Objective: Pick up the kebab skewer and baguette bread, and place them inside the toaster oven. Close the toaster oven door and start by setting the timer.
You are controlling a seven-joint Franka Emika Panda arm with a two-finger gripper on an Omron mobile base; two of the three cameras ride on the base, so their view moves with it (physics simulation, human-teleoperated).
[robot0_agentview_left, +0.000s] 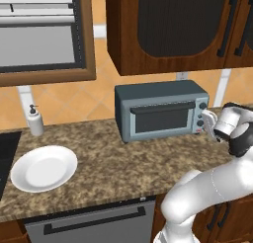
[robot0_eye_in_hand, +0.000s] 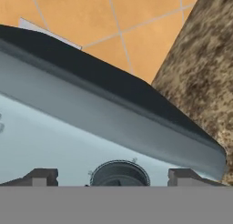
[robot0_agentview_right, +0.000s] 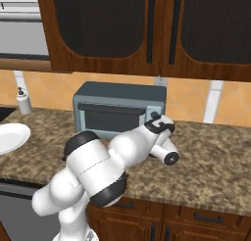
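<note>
Where the speckled counter (robot0_agentview_left: 113, 163) meets orange tiles (robot0_agentview_left: 69, 96), the pincer (robot0_eye_in_hand: 113, 177) stands apart around a knob (robot0_eye_in_hand: 119, 174).

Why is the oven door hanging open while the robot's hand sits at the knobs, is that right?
Not quite: the toaster oven door is closed, flat against the toaster oven in the left base view. The gripper is indeed at a knob.

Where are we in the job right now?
Done so far, by the look of it: the toaster oven door is shut and the plate is bare; the dark glass hides whether the food is inside. In hand: the open gripper straddles a knob on the toaster oven. Left: setting the timer.
</note>
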